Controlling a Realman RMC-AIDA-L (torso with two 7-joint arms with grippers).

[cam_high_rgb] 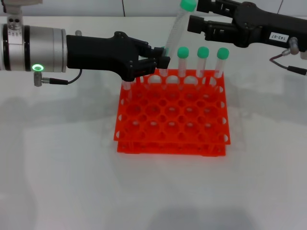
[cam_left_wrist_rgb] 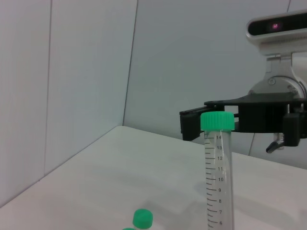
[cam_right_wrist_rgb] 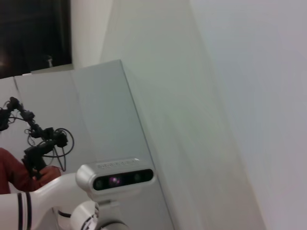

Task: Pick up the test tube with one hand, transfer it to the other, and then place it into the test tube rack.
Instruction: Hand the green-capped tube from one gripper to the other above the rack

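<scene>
My left gripper (cam_high_rgb: 163, 56), black with a green ring on its silver wrist, is shut on the lower end of the test tube (cam_high_rgb: 176, 29). The tube leans up and to the right above the rack's back row, its green cap (cam_high_rgb: 188, 5) at the top. My right gripper (cam_high_rgb: 194, 14), black with a white label, hangs open just right of the tube's upper part, not touching it. In the left wrist view the tube (cam_left_wrist_rgb: 218, 177) stands upright, with the right gripper's fingers (cam_left_wrist_rgb: 192, 120) behind its cap. The orange-red test tube rack (cam_high_rgb: 172, 143) sits mid-table below both grippers.
Four more green-capped tubes (cam_high_rgb: 203, 60) stand in the rack's back row. Another clear tube (cam_high_rgb: 126, 87) stands at the back left corner under my left gripper. The white table (cam_high_rgb: 72, 167) extends around the rack, with a wall behind. The right wrist view shows wall and the robot's left arm with its wrist camera.
</scene>
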